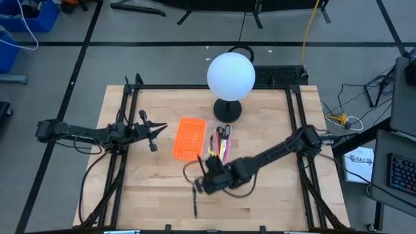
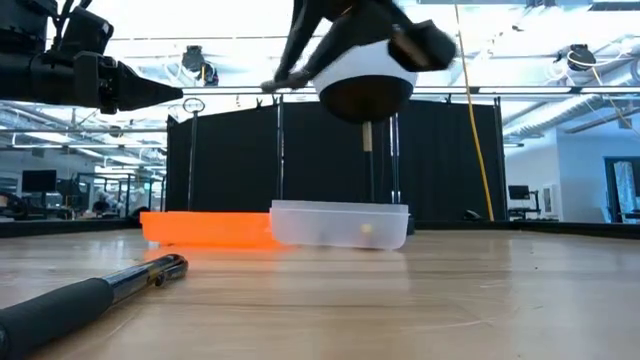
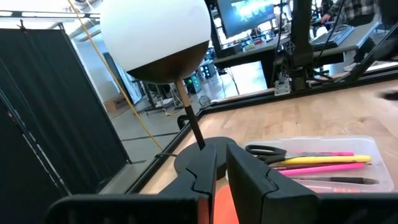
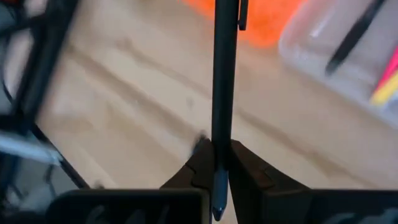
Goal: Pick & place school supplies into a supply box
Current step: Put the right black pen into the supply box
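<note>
Right gripper (image 4: 214,163) jaws pinch a black pen (image 4: 224,74) (left waits slightly open).

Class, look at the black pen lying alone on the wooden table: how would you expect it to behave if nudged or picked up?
The black pen looks round and slim, so a sideways nudge would probably roll it, though its clip may stop that. It looks stiff, so it should lift without bending. Being thin, it may pivot if gripped off-centre, as another pen in the right gripper might.
</note>
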`<action>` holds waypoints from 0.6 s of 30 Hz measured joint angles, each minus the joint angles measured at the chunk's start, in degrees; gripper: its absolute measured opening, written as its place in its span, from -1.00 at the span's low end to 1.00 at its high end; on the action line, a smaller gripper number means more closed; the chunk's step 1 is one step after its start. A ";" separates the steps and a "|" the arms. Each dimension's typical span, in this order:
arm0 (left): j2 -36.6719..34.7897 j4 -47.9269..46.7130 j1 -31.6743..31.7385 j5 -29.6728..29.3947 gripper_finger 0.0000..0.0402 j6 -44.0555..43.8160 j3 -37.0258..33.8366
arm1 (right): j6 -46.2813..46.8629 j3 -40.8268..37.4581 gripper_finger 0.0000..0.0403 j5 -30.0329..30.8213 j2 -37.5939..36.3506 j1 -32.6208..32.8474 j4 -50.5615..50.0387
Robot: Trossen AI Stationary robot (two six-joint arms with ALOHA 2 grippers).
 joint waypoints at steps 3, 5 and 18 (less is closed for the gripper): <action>0.00 -0.01 -0.02 0.00 -0.77 -0.10 0.00 | -0.04 0.11 -0.91 0.00 -1.01 -2.91 -0.67; 0.00 0.04 -0.02 0.00 -0.77 -0.40 0.00 | -0.85 0.11 -0.91 -0.72 -0.95 -4.96 -2.08; 0.00 0.04 0.00 0.00 -0.77 -0.89 0.00 | -1.48 -0.47 -0.91 -6.44 -1.00 -16.20 -10.02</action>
